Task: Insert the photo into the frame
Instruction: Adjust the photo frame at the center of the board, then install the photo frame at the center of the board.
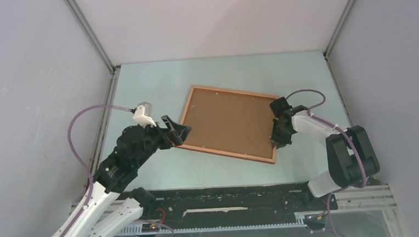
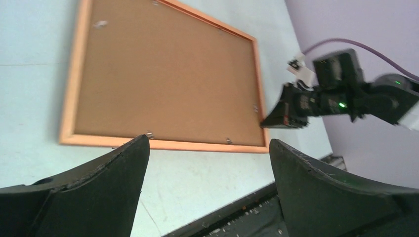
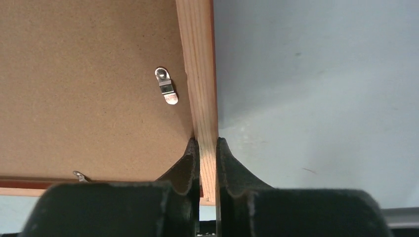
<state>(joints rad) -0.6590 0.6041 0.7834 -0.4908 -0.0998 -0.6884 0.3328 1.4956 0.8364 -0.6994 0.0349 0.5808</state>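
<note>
The frame (image 1: 226,154) lies face down and askew on the pale table, with the plain brown backing board (image 1: 227,123) set in it. The photo is hidden. My right gripper (image 1: 277,142) is shut on the frame's right rail (image 3: 197,64) near its near corner, one finger on the board side and one outside. My left gripper (image 1: 177,132) is open and empty high above the table. In the left wrist view its fingers (image 2: 118,168) stand wide apart just short of the frame's edge (image 2: 197,145).
Small metal clips (image 3: 167,90) hold the backing board along the rails. A black strip (image 1: 228,197) runs along the table's near edge. Grey enclosure walls (image 1: 29,80) stand left, right and behind.
</note>
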